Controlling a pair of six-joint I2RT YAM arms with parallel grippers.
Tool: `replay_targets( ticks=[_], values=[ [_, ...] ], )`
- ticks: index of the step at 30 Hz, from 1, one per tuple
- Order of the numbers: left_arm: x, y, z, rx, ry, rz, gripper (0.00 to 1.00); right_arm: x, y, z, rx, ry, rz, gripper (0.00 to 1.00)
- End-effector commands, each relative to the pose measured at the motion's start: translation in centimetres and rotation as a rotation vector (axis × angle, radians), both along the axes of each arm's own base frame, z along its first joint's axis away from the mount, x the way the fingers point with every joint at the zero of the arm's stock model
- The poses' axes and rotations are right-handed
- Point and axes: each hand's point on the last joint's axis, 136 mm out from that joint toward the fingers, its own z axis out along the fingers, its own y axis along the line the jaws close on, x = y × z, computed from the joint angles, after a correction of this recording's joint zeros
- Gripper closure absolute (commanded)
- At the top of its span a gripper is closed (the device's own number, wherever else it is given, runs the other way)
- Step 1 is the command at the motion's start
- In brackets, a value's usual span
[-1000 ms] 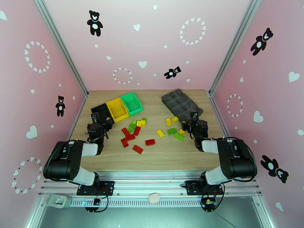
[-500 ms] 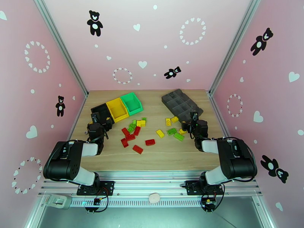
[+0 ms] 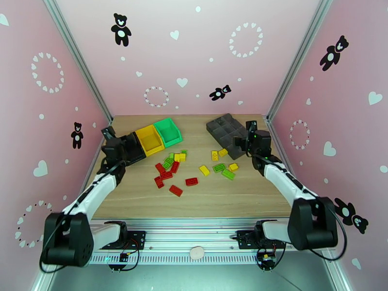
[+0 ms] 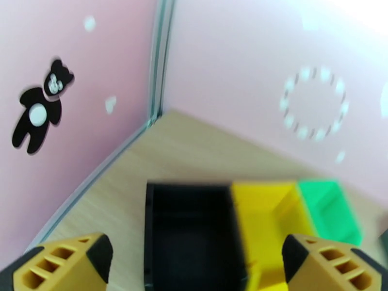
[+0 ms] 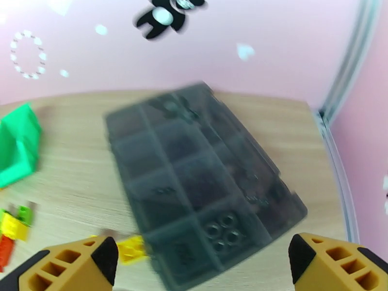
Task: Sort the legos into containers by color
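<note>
My black bin (image 3: 132, 144), yellow bin (image 3: 149, 139) and green bin (image 3: 168, 131) stand touching in a slanted row, tops open. Red, yellow and green legos (image 3: 166, 175) lie scattered loose in front of them and off to the right.

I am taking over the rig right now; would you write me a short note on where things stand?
Left gripper: open, empty, by the near end of the black bin.
Right gripper: open, empty, at the near end of the grey tray.
Bins: black, yellow bin and green bin stand in a row at the far left; no legos seen in them.
Legos: red, yellow and green ones lie loose mid-table.
Done: nothing sorted.
Left: every lego, each into a bin by colour.
</note>
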Motion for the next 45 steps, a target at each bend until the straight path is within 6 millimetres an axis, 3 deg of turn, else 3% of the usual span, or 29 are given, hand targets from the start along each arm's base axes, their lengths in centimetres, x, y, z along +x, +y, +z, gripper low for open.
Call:
replay_targets(
  ticks=[1,3,4,8,14,21,29,35,39,45],
  values=[
    [-4.2,-1.1,-4.5,-0.16,0.115,-0.01,0.02,-4.1,-0.3,-2.7,0.128,0.13,-0.055,0.01],
    [-6.8,-0.7,-4.7,-0.277,0.043,0.031,0.02,-5.5,-1.0,-2.3,0.312,0.11,-0.134,0.01],
    [-7.8,-0.6,-5.1,-0.334,0.032,0.041,0.02,-6.0,-0.2,-2.1,0.373,0.117,-0.086,0.01],
    [-10.9,-3.2,-5.4,-0.496,0.019,-0.088,0.02,-8.3,2.1,-2.1,0.464,0.189,-0.005,0.01],
    [-14.2,-7.3,-7.8,-0.587,0.236,-0.264,0.02,-11.9,6.0,-4.0,0.377,0.342,0.101,0.25],
    [-16.0,-11.7,-9.7,-0.605,0.388,-0.424,0.03,-14.9,11.3,-8.5,0.19,0.498,0.206,0.23],
    [-15.9,-16.5,-11.9,-0.509,0.518,-0.501,0.08,-14.8,16.2,-10.7,0.026,0.542,0.271,0.18],
    [-14.5,-19.3,-12.2,-0.445,0.56,-0.535,0.06,-13.3,19.0,-12.0,-0.047,0.566,0.308,0.22],
    [-13.6,-20.1,-12.6,-0.422,0.593,-0.536,0.04,-11.8,19.7,-12.7,-0.102,0.577,0.305,0.28],
    [-12.5,-20.1,-11.6,-0.401,0.567,-0.54,0.02,-10.0,20.3,-14.0,-0.166,0.599,0.297,0.28]
  ],
)
